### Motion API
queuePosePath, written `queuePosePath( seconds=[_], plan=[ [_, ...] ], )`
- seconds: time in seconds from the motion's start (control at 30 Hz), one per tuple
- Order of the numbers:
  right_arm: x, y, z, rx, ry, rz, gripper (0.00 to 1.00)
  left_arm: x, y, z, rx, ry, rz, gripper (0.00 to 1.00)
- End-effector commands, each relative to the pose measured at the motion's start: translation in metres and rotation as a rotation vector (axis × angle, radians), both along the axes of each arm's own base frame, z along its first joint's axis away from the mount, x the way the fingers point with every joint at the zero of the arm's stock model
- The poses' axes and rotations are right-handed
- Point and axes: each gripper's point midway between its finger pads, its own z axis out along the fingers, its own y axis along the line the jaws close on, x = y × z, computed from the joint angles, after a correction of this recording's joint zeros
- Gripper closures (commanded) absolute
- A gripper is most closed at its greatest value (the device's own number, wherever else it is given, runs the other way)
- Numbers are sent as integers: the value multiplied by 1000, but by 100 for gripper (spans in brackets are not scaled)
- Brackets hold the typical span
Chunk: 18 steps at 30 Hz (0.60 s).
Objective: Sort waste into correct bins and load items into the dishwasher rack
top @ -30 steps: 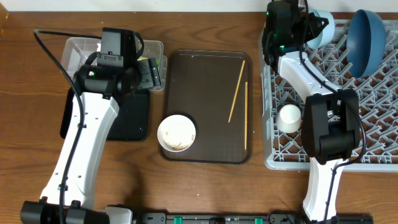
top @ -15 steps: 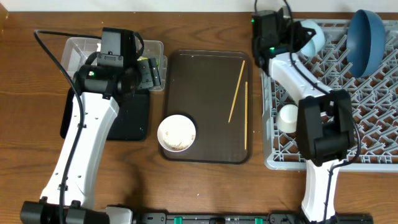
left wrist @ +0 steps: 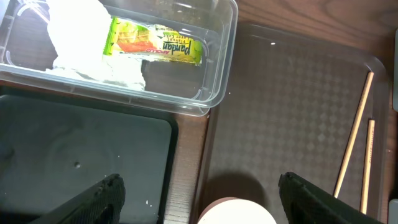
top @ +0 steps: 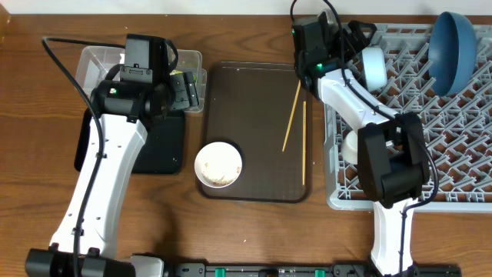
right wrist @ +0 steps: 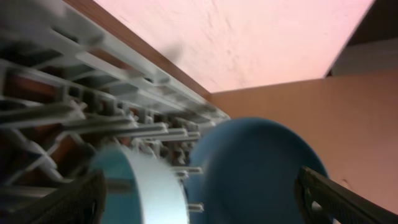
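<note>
The light blue bowl (top: 374,68) (right wrist: 143,186) stands on edge among the pegs at the back left of the grey dishwasher rack (top: 453,154) (right wrist: 74,81). The dark blue dish (top: 453,46) (right wrist: 255,168) stands beyond it. My right gripper (top: 354,36) (right wrist: 199,205) is open beside the bowl, holding nothing. A small white cup (top: 354,145) sits in the rack. Two chopsticks (top: 292,111) (left wrist: 353,143) lie on the brown tray. The white bowl (top: 218,164) (left wrist: 236,213) holds scraps. My left gripper (top: 184,88) (left wrist: 199,199) hangs open by the clear tub. The napkin (left wrist: 81,37) and wrapper (left wrist: 155,40) lie in the clear tub (top: 100,58) (left wrist: 221,74).
The shallow black tray (top: 161,146) (left wrist: 81,149) lies in front of the clear tub, left of the dark brown serving tray (top: 254,131) (left wrist: 286,112). My right arm crosses the rack's left side, partly covering the cup.
My right gripper has opened and let go of the light blue bowl, which now stands in the rack. The right arm has drawn back to the left. My left arm is unmoved.
</note>
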Motion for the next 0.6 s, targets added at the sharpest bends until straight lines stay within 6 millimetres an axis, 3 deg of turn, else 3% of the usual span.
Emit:
queuePosePath(
  seconds=[0.0,0.2,0.37,0.47,0.57],
  plan=[
    [2,9,42,137,-122,60,6,-1,2,-5,6,14,7,18],
    [0,13,77,337,-207,145,13,-1,2,-5,6,14,7,18],
    [-8,24,81,580,-188,227,16,-1,2,-6,5,17,7,18],
    [-24,54,66,827,-83,305,17,-2,2,-6,6,20,6,18],
    [-50,109,50,1158,89,410,17,-2,2,-6,6,20,7,18]
  ],
)
